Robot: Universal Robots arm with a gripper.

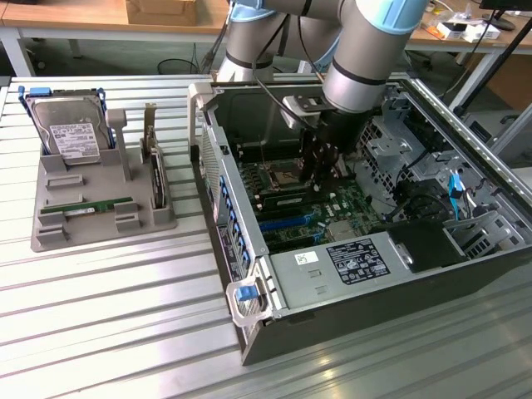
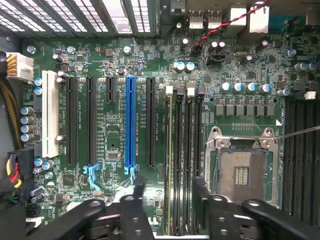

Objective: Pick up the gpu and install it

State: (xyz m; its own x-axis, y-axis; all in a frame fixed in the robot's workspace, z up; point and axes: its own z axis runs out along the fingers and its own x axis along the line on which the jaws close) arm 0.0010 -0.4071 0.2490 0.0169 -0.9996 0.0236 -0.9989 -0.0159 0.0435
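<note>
The gripper [image 2: 169, 186] is down inside the open PC case [image 1: 223, 218], right over the motherboard. Its fingers [image 2: 136, 200] are spread wide and aren't pinching anything. One sits on each side of the memory slots next to the empty CPU socket [image 2: 241, 170].

The gpu [image 2: 169, 150] (looks much more like a RAM stick tbh) is standing on edge in the slot between those fingers. As far as he can tell, neither finger touches it.

For the seating to count, the stick probably needs to be level along its whole length, with the latches at both ends snapped in. One end riding high would mean it isn't really installed. Any push should go straight down rather than at an angle. The open fingers also need to stay clear of the stick's thin top edge.

Counts:
- Green sticks: two, one in the slot and one standing on edge in the grey tray [image 1: 50, 239].
- Hard drive: one [image 1: 73, 133].
- Dark card standing on edge: one [image 1: 155, 179].
- Expansion slots: one white [image 2: 50, 115], one blue [image 2: 130, 120] and four black.
</note>
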